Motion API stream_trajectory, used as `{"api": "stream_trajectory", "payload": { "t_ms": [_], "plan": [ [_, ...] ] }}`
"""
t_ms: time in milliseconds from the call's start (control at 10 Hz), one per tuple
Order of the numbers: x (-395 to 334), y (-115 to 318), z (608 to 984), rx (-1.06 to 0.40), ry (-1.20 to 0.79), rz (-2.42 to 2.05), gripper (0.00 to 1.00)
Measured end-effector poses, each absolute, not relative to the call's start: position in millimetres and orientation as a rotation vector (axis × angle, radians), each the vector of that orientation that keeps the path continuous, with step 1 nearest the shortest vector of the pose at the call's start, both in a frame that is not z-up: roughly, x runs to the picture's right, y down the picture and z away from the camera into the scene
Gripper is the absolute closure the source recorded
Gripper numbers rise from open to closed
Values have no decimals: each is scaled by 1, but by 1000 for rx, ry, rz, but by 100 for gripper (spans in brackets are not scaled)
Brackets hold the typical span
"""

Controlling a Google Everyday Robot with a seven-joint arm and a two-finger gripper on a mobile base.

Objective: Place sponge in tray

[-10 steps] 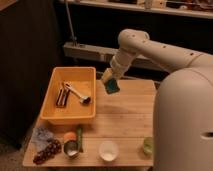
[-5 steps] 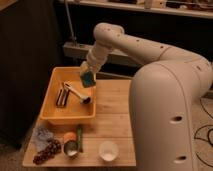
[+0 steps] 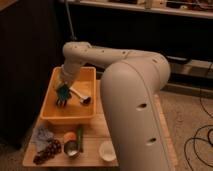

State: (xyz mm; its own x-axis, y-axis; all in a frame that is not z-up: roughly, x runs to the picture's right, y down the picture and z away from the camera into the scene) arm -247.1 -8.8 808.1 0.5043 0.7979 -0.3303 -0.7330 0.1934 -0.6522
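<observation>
Because the sponge (image 3: 62, 91) belongs in the tray (image 3: 50, 116), I am moving the end effector (image 3: 62, 95) high over the orange bin, starting to open around that dark green sponge, which is hanging above the tray floor beside a spoon-like utensil (image 3: 80, 95). Grapes (image 3: 45, 151), a cup (image 3: 107, 151) and a can (image 3: 70, 148) are sitting on the desk (image 3: 95, 135), clear of the drop.

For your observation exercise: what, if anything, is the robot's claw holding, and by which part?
The claw, over the orange tray, holds the dark green sponge. Which part of it is gripped cannot be told.
</observation>
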Motion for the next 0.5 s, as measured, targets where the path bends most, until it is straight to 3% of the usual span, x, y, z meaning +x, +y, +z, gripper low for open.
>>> {"api": "stream_trajectory", "payload": {
  "t_ms": [500],
  "plan": [
    [-244,43,830,-936,-53,1032,32]
  ]
}}
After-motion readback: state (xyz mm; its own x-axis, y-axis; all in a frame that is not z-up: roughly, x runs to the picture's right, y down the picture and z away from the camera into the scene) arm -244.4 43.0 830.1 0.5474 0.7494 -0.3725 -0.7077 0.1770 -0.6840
